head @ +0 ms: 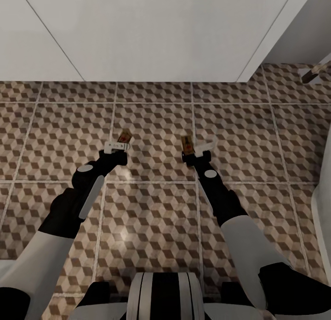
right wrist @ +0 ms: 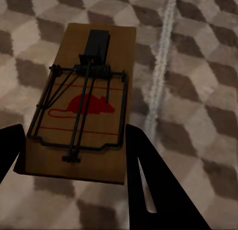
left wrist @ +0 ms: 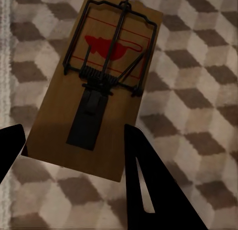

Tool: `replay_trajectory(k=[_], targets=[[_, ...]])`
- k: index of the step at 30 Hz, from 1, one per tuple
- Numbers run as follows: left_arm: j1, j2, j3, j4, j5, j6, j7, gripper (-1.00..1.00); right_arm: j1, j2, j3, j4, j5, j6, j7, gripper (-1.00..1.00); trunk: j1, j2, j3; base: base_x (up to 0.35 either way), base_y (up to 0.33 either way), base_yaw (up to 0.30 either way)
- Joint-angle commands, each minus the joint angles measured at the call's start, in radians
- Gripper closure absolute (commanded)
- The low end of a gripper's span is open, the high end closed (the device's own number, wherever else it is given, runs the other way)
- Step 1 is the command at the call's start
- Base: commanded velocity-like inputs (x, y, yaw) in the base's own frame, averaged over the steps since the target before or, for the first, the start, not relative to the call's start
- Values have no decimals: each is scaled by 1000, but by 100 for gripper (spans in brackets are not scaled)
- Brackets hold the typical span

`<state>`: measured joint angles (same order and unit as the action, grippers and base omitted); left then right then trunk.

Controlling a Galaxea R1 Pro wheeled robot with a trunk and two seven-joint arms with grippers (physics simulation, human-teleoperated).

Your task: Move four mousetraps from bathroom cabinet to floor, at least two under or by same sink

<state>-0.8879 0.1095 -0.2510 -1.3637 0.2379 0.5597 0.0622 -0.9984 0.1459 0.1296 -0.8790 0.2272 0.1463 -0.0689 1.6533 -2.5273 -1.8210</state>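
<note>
Both arms reach forward and down from the white shoulders, side by side and well apart. The left hand [head: 118,145] is closed on the near end of a mousetrap [left wrist: 96,81], its dark fingers [left wrist: 148,185] at both sides of the board. The right hand [head: 196,151] grips another mousetrap [right wrist: 82,106] the same way.

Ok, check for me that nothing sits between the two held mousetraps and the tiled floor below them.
Nothing visible does. The left gripper holds one mousetrap and the right gripper the other mousetrap. Both wrist views show bare patterned bathroom floor around each trap.
</note>
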Motion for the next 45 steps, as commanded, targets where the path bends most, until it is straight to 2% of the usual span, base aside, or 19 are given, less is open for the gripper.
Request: replay_trajectory(k=[1,3,10,14,17,20,26,33,38,45], targets=[[0,1,-2,-2,9,5,6,100,0,0,2,-1,6,7,-3,100,0,0,-4,0,0,0],[-1,1,-2,-6,8,7,6,100,0,0,2,-1,6,7,-3,100,1,-1,-12,0,0,0],[-1,1,-2,-45,7,8,7,100,0,1,2,-11,7,7,-3,100,4,-3,-12,0,0,0],[-1,1,0,-85,2,9,7,100,0,1,2,-80,7,15,-3,100,6,-3,-12,0,0,0],[0,1,1,-128,-7,23,7,100,0,0,2,-178,7,75,-3,100,6,-3,-12,0,0,0],[-1,1,4,-169,-14,58,7,100,0,0,3,-235,6,137,-2,100,6,-3,-12,0,0,0],[0,1,4,-183,-16,71,7,100,0,1,8,-275,7,159,-3,100,6,-3,-12,0,0,0],[-1,2,3,-183,-17,72,7,100,0,0,8,-288,7,163,-3,100,8,-4,-12,0,0,8],[-1,22,3,-184,-16,72,7,100,0,0,8,-288,6,164,-3,100,10,-6,-12,0,0,63],[0,28,3,-184,-16,72,7,100,0,0,8,-288,17,164,-3,100,13,-7,-12,0,0,8]])
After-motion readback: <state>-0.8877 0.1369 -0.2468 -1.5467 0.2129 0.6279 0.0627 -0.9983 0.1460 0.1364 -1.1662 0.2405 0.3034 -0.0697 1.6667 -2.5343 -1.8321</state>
